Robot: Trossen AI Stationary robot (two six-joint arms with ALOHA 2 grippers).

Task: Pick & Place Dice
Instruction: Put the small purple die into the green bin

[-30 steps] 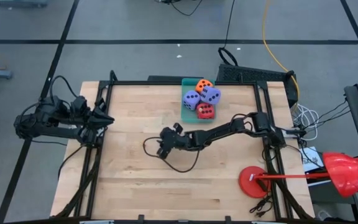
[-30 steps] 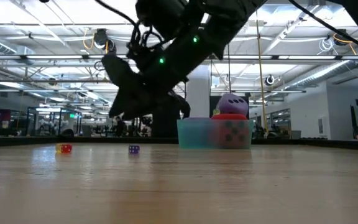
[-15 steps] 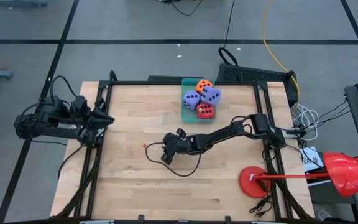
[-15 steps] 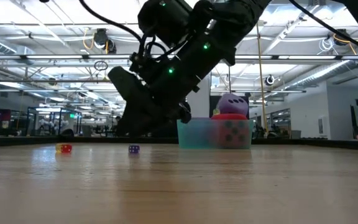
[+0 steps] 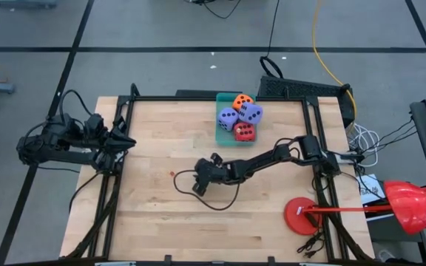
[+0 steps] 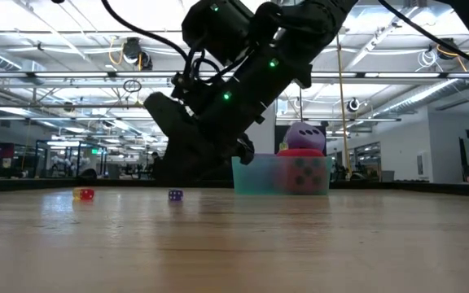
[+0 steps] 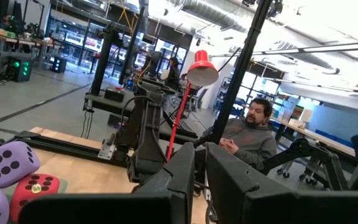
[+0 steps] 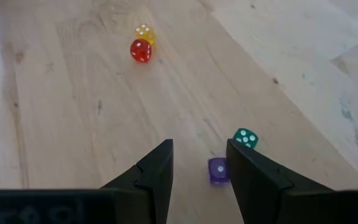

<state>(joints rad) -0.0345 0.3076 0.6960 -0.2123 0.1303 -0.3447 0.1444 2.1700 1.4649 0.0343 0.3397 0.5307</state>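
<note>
Nearest the right wrist camera, the right gripper (image 8: pixel 199 152) hangs low over the worktop (image 5: pixel 154 214), its two dark wedge-shaped fingers apart with nothing between them. Over the last second it has dropped and slid slightly across the boards, then all but stopped. That now puts a tiny purple die (image 8: pixel 217 170) in the gap, close to one fingertip. To my eye this is the line-up before a grasp, with a short descent left

Just past the fingers lies a green die (image 8: pixel 245 137), near the purple one but apart from it. Farther along the boards a red die (image 8: pixel 140 50) and a yellow die (image 8: pixel 145 32) sit touching. All four are hard-looking, glossy, translucent cubes with pale pips, on pale wood with a straight grain and a slight sheen

Beyond the arm, at the far edge, stands the tray (image 5: pixel 218 134), teal and slightly see-through. It holds the soft dice, piled together: two lavender (image 5: pixel 228 117) (image 5: pixel 251 112), one orange (image 5: pixel 241 100) and one red (image 5: pixel 245 131). They are plump, matt and round-cornered with dark pips, so their placing looks done

The left gripper (image 5: pixel 124 140) waits at the worktop's left edge, fingers together
</note>
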